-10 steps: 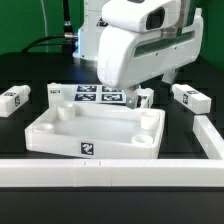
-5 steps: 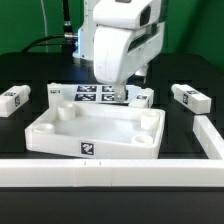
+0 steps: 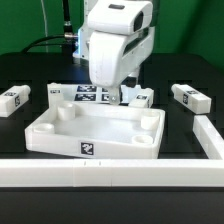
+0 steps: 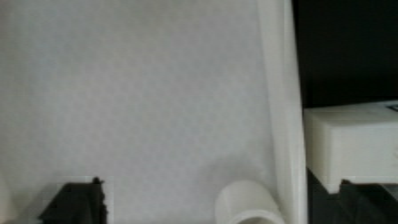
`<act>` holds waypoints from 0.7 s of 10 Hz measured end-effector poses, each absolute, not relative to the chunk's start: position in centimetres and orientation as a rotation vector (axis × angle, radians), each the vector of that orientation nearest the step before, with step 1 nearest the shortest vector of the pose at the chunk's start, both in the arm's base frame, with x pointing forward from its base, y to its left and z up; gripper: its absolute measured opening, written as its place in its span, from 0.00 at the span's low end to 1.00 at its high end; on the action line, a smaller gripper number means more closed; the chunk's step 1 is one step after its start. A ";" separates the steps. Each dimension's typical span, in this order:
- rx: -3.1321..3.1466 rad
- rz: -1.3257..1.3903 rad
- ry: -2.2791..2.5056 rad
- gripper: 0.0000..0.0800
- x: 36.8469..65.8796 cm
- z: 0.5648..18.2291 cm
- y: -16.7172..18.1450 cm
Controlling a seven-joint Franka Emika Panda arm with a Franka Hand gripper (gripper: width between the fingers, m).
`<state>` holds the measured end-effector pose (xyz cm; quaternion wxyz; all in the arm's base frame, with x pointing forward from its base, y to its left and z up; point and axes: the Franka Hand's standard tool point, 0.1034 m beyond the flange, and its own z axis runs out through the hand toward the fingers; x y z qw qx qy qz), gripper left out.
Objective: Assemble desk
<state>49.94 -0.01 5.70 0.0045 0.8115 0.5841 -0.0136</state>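
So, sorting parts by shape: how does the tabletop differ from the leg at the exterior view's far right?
The tabletop is a wide rimmed tray with round corner sockets; the leg is a short square bar. The tabletop sits centrally; the leg lies aside, angled. Both are white and carry a tag.

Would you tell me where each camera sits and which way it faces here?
Exterior view: off the arm, facing it across the bar and tabletop; the arm and its gripper, low behind the tabletop, show.
Wrist view: on the wrist, looking down closely at a white surface, probably the tabletop; both dark fingertips show.
Shared: probably the tabletop, and the leg beside the gripper.
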 end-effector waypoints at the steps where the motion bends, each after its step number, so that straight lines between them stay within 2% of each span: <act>1: 2.527 -0.021 1.849 0.81 48.6 4.8 -0.4; 3: 2.499 -0.002 1.890 0.81 46.8 3.6 -0.8; 7: 2.536 0.004 1.858 0.81 45.1 1.2 -2.1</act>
